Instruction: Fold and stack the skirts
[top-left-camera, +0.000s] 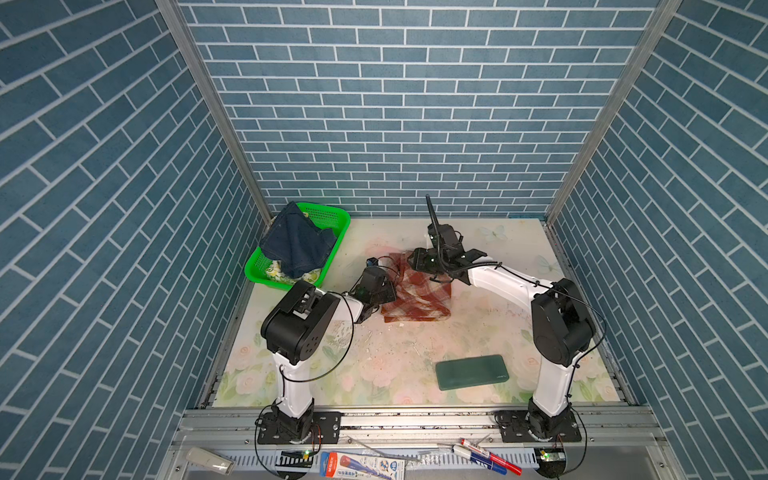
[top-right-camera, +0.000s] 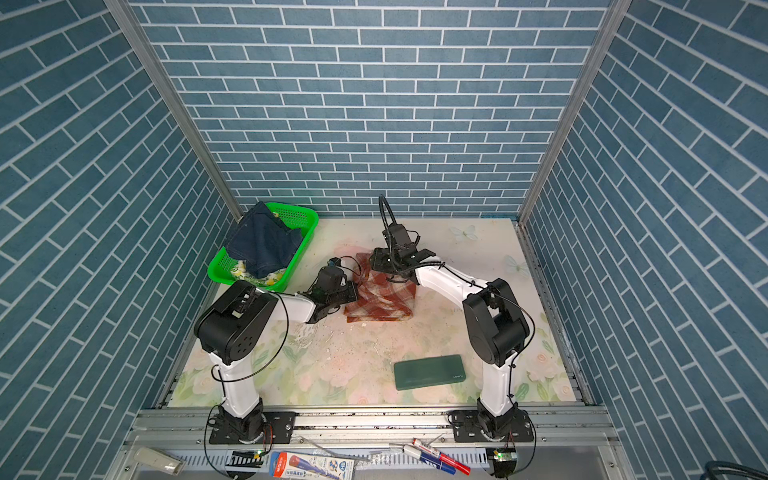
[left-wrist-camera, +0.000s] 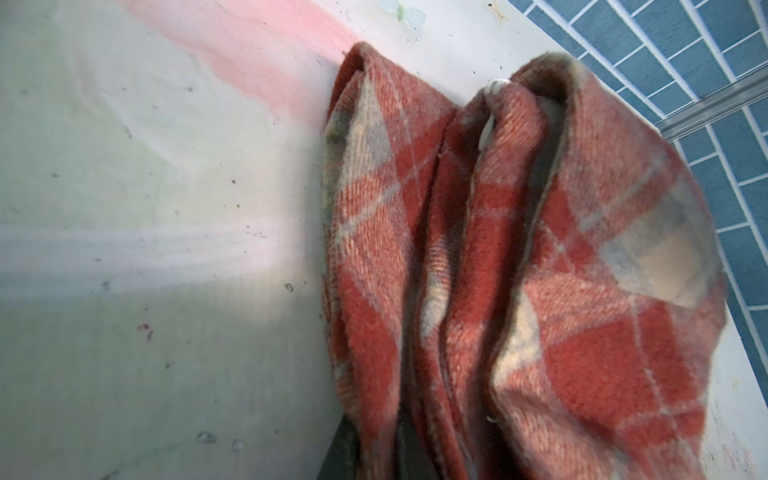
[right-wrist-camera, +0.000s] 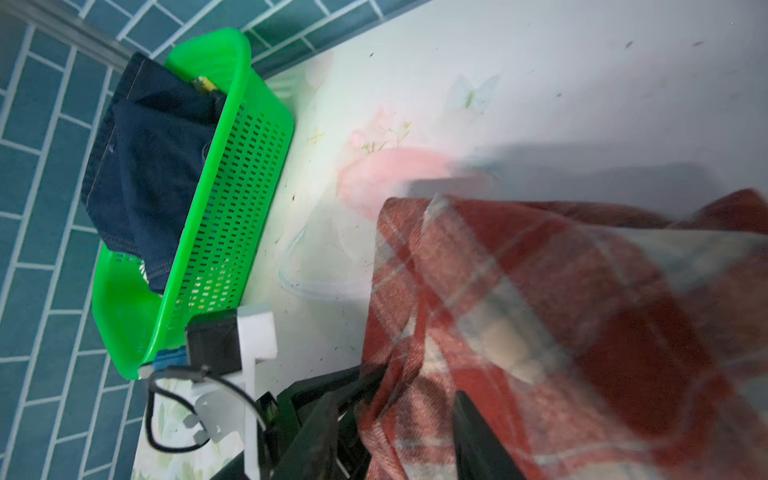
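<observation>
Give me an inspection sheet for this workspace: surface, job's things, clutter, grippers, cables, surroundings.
Surface: floral table cover, scuffed and speckled in the middle.
Job's things: plaid skirt rumpled and partly folded mid-table; denim skirt draped over the lemon-print skirt in the green basket at the far left corner.
Clutter: dark green slab lying flat on the near side, apart from the skirts.
Grippers: left gripper grips the plaid skirt; right gripper is over the same skirt, jaw state unclear.
Cables: black cables loop off both arms.
Surroundings: blue brick-pattern walls on three sides; pens on the front rail.
</observation>
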